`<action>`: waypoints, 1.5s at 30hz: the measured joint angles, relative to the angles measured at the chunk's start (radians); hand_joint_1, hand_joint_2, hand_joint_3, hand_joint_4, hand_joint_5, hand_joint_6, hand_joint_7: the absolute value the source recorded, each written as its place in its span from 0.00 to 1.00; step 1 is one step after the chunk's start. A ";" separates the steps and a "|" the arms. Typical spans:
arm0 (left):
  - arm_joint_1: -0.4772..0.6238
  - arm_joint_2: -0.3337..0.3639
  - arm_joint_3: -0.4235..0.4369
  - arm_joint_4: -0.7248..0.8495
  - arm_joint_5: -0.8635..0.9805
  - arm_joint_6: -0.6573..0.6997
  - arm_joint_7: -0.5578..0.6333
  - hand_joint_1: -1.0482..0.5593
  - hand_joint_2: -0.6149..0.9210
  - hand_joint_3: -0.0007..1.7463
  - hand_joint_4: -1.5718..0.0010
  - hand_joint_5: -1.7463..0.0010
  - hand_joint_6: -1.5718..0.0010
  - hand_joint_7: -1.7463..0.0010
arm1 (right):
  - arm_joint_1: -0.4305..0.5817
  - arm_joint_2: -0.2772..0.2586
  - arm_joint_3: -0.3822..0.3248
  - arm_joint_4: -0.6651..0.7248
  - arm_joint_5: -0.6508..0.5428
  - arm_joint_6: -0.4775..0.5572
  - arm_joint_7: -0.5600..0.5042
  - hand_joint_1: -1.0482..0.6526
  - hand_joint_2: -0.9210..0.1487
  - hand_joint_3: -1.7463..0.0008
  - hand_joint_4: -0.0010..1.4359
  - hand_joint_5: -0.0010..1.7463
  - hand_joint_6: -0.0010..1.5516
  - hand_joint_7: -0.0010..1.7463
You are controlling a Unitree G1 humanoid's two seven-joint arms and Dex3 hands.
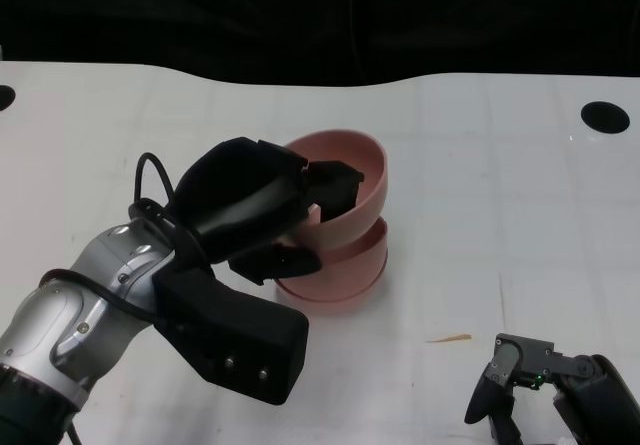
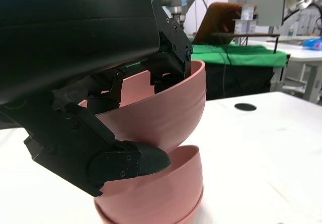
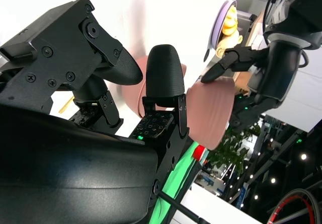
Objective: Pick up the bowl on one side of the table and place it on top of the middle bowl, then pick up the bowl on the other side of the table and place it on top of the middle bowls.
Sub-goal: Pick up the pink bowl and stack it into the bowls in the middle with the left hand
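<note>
White and broad, the surface runs back to a dark backdrop, with a black round hole near its far right edge and a thin yellowish sliver lying by our right side; in the middle sits a stack of pink bowls, and above it our left robot hand grips the top pink bowl by its near rim, fingers inside and thumb under the outer wall. The left wrist view shows this bowl tilted, its low side not yet nested in the bowl beneath, its far side raised; we cannot tell whether it bears its weight on the stack yet. Our right robot hand hovers above the near right edge of the surface, well apart from the bowls; its fingers stand apart and hold nothing.

We judge that the second placement is in hand, since no bowl shows on either side of the surface and two bowls already seem nested below; the task looks close to done. The next move calls for levelling the tilted bowl so that it seats squarely, then easing the fingers off the rim without dragging it; a careless withdrawal could tip the bowl or shove the stack.
</note>
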State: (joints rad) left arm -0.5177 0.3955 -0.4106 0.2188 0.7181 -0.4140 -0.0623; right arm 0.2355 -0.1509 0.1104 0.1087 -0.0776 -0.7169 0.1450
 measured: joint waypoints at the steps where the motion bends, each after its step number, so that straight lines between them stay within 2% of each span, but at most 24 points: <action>1: -0.001 -0.002 -0.003 0.006 0.011 0.001 0.000 0.48 0.80 0.50 0.41 0.00 0.54 0.03 | 0.000 0.000 0.000 -0.001 0.000 0.001 0.000 0.53 0.51 0.19 0.61 1.00 0.52 0.80; 5: -0.013 -0.017 -0.014 0.057 0.055 -0.001 0.044 0.48 0.81 0.48 0.42 0.00 0.55 0.03 | 0.000 0.000 0.000 -0.010 -0.001 0.002 0.000 0.53 0.51 0.19 0.61 1.00 0.52 0.80; 7: -0.019 -0.021 -0.018 0.076 0.074 -0.001 0.063 0.48 0.81 0.42 0.42 0.00 0.54 0.07 | 0.002 0.000 0.000 -0.011 -0.001 0.002 0.000 0.53 0.50 0.19 0.61 1.00 0.52 0.80; 10: -0.023 -0.024 -0.025 0.098 0.095 0.001 0.080 0.48 0.82 0.40 0.42 0.00 0.54 0.08 | 0.004 0.000 0.000 -0.011 -0.001 0.002 0.000 0.53 0.50 0.19 0.61 1.00 0.52 0.80; 16: -0.024 -0.028 -0.036 0.123 0.099 0.000 0.088 0.47 0.85 0.40 0.41 0.00 0.56 0.03 | 0.009 0.000 0.000 -0.019 -0.001 0.010 0.001 0.53 0.50 0.20 0.61 1.00 0.52 0.80; 17: -0.024 -0.028 -0.036 0.127 0.099 0.000 0.090 0.46 0.86 0.36 0.40 0.00 0.55 0.07 | 0.010 0.000 0.000 -0.020 -0.001 0.014 0.001 0.53 0.50 0.20 0.61 1.00 0.52 0.80; 19: -0.024 -0.029 -0.038 0.132 0.099 -0.001 0.093 0.46 0.88 0.32 0.41 0.00 0.55 0.08 | 0.013 0.000 0.000 -0.020 -0.001 0.016 0.001 0.53 0.49 0.20 0.61 1.00 0.52 0.80; 25: -0.024 -0.033 -0.041 0.147 0.095 -0.008 0.094 0.44 0.91 0.29 0.42 0.00 0.55 0.10 | 0.013 0.000 0.000 -0.020 -0.009 0.016 0.000 0.52 0.48 0.21 0.62 1.00 0.52 0.80; 26: -0.024 -0.034 -0.044 0.150 0.095 -0.009 0.094 0.44 0.93 0.26 0.42 0.00 0.53 0.19 | 0.013 0.000 0.000 -0.020 -0.009 0.016 0.000 0.52 0.48 0.21 0.61 1.00 0.52 0.80; 27: -0.024 -0.034 -0.046 0.153 0.094 -0.010 0.094 0.44 0.93 0.24 0.43 0.00 0.52 0.22 | 0.013 0.000 0.000 -0.020 -0.009 0.016 0.000 0.52 0.48 0.21 0.61 1.00 0.52 0.80; 29: -0.024 -0.035 -0.049 0.154 0.090 -0.010 0.084 0.45 0.97 0.19 0.45 0.02 0.48 0.38 | 0.014 0.000 0.000 -0.020 -0.009 0.016 0.001 0.52 0.47 0.22 0.61 1.00 0.52 0.80; 32: -0.024 -0.039 -0.049 0.151 0.053 0.007 0.022 0.46 1.00 0.15 0.48 0.15 0.45 0.55 | 0.018 0.000 0.000 -0.024 -0.008 0.017 0.001 0.52 0.47 0.22 0.61 1.00 0.52 0.80; 34: -0.024 -0.041 -0.049 0.147 0.043 0.020 -0.005 0.46 1.00 0.14 0.51 0.20 0.46 0.62 | 0.019 0.000 0.000 -0.027 -0.008 0.018 0.001 0.52 0.47 0.22 0.61 1.00 0.52 0.80; 36: -0.024 -0.041 -0.049 0.147 0.029 0.015 -0.006 0.46 1.00 0.11 0.55 0.20 0.46 0.71 | 0.021 0.000 0.000 -0.032 -0.008 0.018 0.001 0.52 0.46 0.22 0.61 1.00 0.52 0.80; 38: -0.024 -0.041 -0.049 0.148 0.024 0.006 0.000 0.45 1.00 0.08 0.62 0.32 0.52 0.84 | 0.021 0.000 0.000 -0.038 -0.008 0.019 0.001 0.52 0.46 0.22 0.61 1.00 0.52 0.80; 40: -0.024 -0.041 -0.049 0.150 0.025 0.006 0.008 0.44 1.00 0.07 0.64 0.36 0.53 0.89 | 0.022 0.000 0.000 -0.042 -0.008 0.021 0.001 0.52 0.46 0.23 0.61 1.00 0.52 0.80; 41: -0.024 -0.041 -0.049 0.151 0.026 0.006 0.008 0.42 1.00 0.06 0.69 0.50 0.58 0.94 | 0.022 0.000 0.000 -0.043 -0.008 0.023 0.001 0.52 0.46 0.23 0.61 1.00 0.52 0.80; 42: -0.024 -0.041 -0.049 0.152 0.030 0.009 0.008 0.40 1.00 0.05 0.72 0.59 0.61 0.97 | 0.023 0.000 0.000 -0.043 -0.008 0.026 0.001 0.51 0.46 0.23 0.61 1.00 0.52 0.80; 45: -0.024 -0.041 -0.055 0.152 0.053 0.031 0.007 0.34 1.00 0.05 0.83 0.73 0.72 1.00 | 0.024 0.000 0.000 -0.045 -0.008 0.032 0.002 0.51 0.46 0.23 0.61 1.00 0.52 0.80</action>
State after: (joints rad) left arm -0.5415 0.3548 -0.4660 0.3706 0.7715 -0.3830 -0.0553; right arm 0.2596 -0.1505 0.1108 0.0635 -0.0852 -0.6844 0.1469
